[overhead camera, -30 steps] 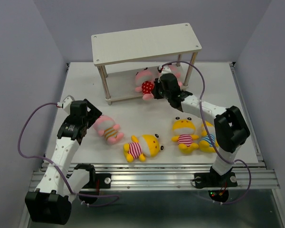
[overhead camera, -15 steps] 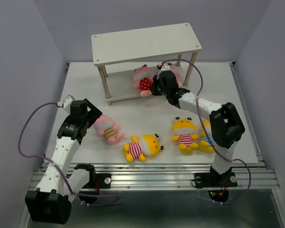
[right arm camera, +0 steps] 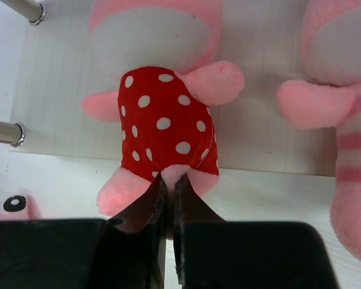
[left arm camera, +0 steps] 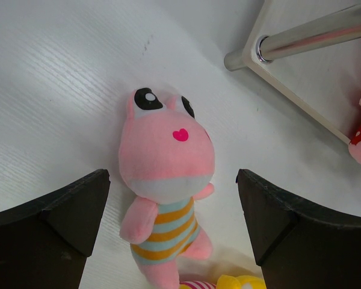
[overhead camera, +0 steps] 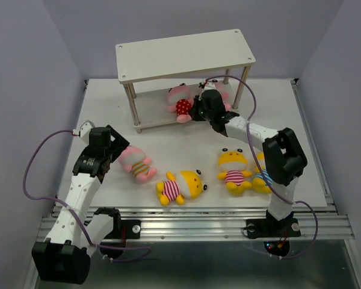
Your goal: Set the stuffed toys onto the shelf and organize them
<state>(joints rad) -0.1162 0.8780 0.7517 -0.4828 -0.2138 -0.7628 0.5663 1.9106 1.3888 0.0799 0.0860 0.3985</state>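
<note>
Two arms: I have the right arm (overhead camera: 253, 129) stretched forward, right gripper (right arm camera: 168, 180) pinched on the polka-dot pink toy (right arm camera: 165, 123) at the front edge of the shelf (overhead camera: 186, 54) lower board (right arm camera: 271, 138), second pink toy (right arm camera: 349, 120) close beside; left gripper (left arm camera: 171, 180) hangs spread wide above the striped pink toy (left arm camera: 165, 156) on the table (left arm camera: 48, 90).

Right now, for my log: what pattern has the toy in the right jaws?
The pink toy wears red with white dots; clearest from right wrist view.
</note>
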